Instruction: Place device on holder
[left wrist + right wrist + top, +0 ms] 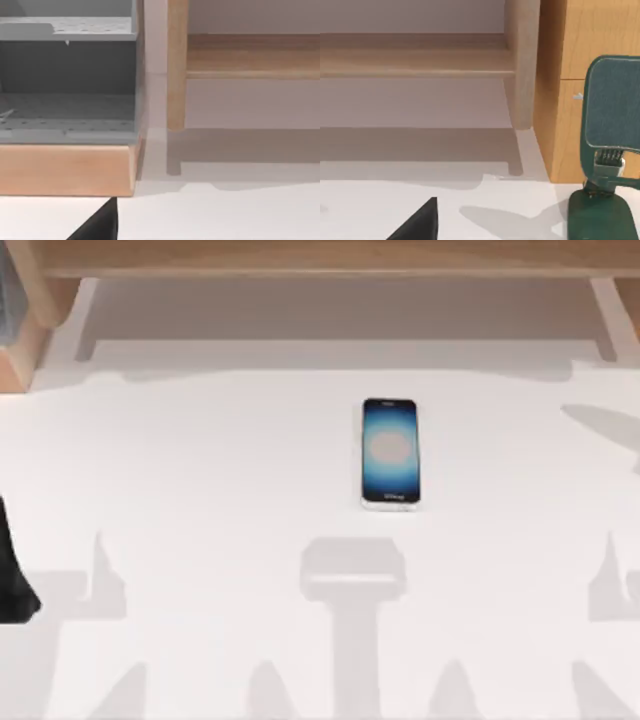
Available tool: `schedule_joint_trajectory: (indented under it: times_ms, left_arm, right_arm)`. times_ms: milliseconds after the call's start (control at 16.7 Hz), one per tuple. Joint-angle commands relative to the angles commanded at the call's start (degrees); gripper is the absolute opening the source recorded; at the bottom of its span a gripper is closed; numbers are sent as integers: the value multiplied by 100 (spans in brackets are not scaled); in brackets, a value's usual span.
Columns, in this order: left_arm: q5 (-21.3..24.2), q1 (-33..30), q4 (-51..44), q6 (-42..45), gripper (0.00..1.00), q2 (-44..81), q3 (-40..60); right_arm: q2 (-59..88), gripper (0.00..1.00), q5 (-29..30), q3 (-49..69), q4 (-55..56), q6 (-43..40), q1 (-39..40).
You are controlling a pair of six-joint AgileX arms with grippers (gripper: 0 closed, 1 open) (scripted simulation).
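Note:
The device [390, 453], a slim smartphone with a glowing blue screen, lies flat on the white table a little right of centre, its dark edge toward the back. The holder [606, 165] is a dark green stand with an upright back plate and a round base; it stands on the table by a wooden cabinet in the right wrist view. My left arm [14, 570] is a dark shape at the table's left edge, far from the device. A dark wedge of the left gripper [97, 227] and one of the right gripper [417, 225] show low in their wrist views.
A wooden rail [320, 258] runs along the back of the table. A grey shelf unit on a wooden base [67, 167] stands at the back left. A wooden cabinet [570, 100] stands behind the holder. Bare white tabletop [200, 470] surrounds the device.

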Motion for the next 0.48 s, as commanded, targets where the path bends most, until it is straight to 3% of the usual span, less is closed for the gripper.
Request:
schedule_joint_trajectory:
  times_ms: [240, 480]
  left_arm:
    - [0, 0, 0, 0, 100, 0, 0]
    - [0, 0, 0, 0, 100, 0, 0]
  right_arm:
    - [145, 100, 7, 152, -126, 40, -15]
    - [1131, 100, 54, 1189, -870, 282, -66]
